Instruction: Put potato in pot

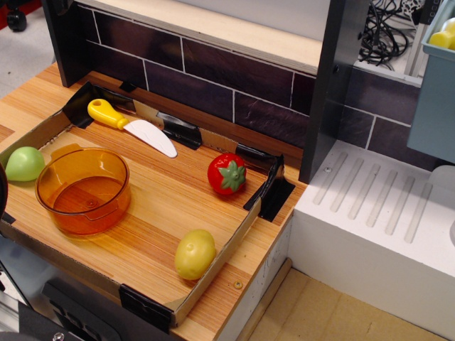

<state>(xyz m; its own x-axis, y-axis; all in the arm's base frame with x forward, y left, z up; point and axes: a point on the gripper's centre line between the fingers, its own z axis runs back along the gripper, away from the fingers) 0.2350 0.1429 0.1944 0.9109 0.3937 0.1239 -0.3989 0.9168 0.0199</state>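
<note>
Lower centre of the frame: potato [195, 253] lies on the wooden tray floor, near the front cardboard rim [213, 273].
Left of centre: pot [83, 189], upright, empty, well apart from the potato.
Potato feel: likely light, stiff, smooth plastic; slippery, rolls easily.
Hold: across its narrow middle, from above.
Gripper: not in view; cannot tell its opening or load.
Neighbours: strawberry [227, 173], green toy [25, 163], knife [131, 126].

No legible text, label, brand, number or sign on anything in view.
</note>
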